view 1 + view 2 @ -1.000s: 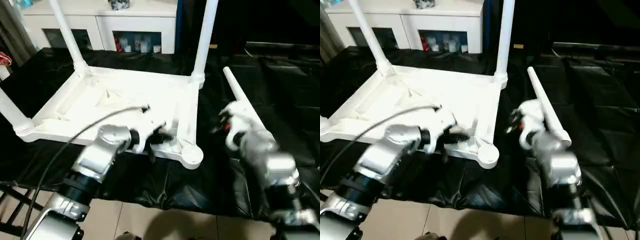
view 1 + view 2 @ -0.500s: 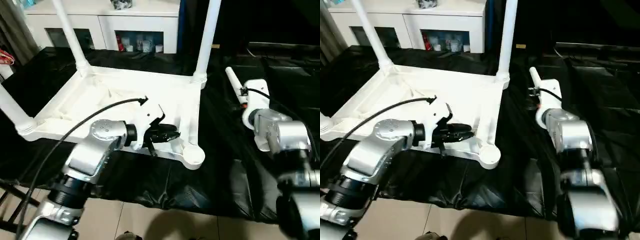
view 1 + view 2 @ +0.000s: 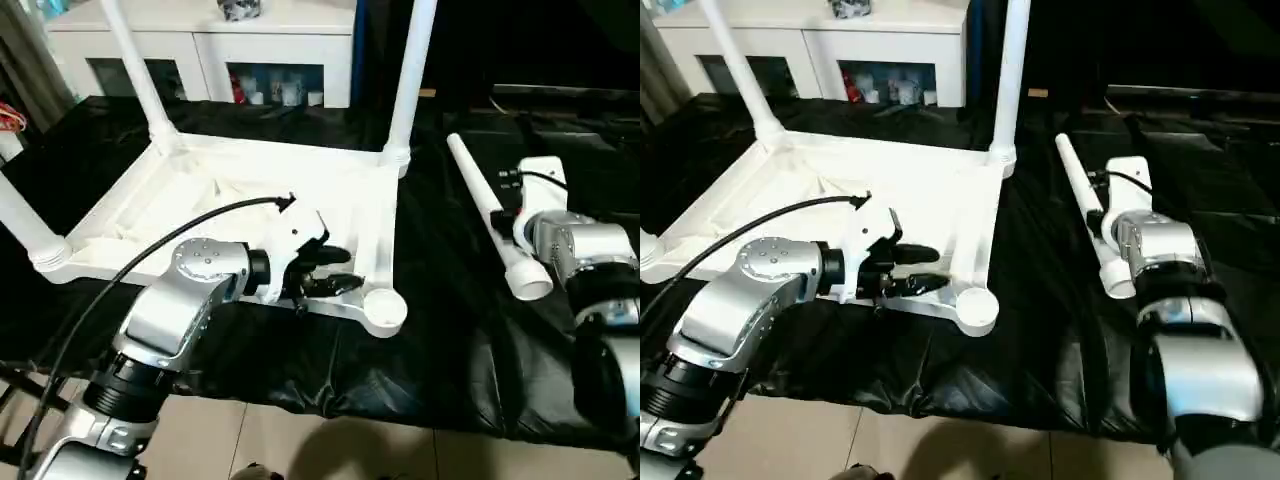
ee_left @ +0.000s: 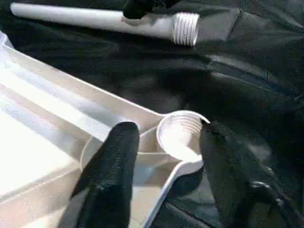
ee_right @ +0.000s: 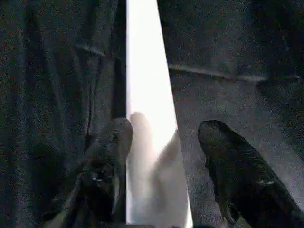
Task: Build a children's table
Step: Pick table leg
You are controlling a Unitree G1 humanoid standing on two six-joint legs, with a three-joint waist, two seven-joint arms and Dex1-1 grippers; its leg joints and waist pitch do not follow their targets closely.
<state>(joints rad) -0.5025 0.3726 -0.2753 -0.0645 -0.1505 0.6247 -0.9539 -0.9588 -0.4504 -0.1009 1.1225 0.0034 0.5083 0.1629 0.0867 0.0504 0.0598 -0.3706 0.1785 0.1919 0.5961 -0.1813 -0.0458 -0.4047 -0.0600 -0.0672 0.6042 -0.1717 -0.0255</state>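
Note:
The children's table (image 3: pixel 240 190) lies upside down on the black sheet, white, with three legs standing up in its sockets (image 3: pixel 410 80). Its near right corner socket (image 3: pixel 383 308) is empty. My left gripper (image 4: pixel 164 130) is open, one finger on each side of that socket (image 4: pixel 178 135). A loose white leg (image 3: pixel 490 215) lies on the sheet to the right, its threaded end (image 3: pixel 527 283) pointing toward me. My right gripper (image 5: pixel 166 128) hangs open over this leg (image 5: pixel 147 118), a finger on either side of it.
A white cabinet with glass doors (image 3: pixel 200 40) stands behind the black-sheeted table (image 3: pixel 440 350). The sheet's front edge drops to the tiled floor (image 3: pixel 300 440). A black cable (image 3: pixel 150 255) arcs over my left forearm.
Both grippers have gone from shut to open. My right arm swung out to the right over the loose leg. My left gripper edged toward the empty corner socket.

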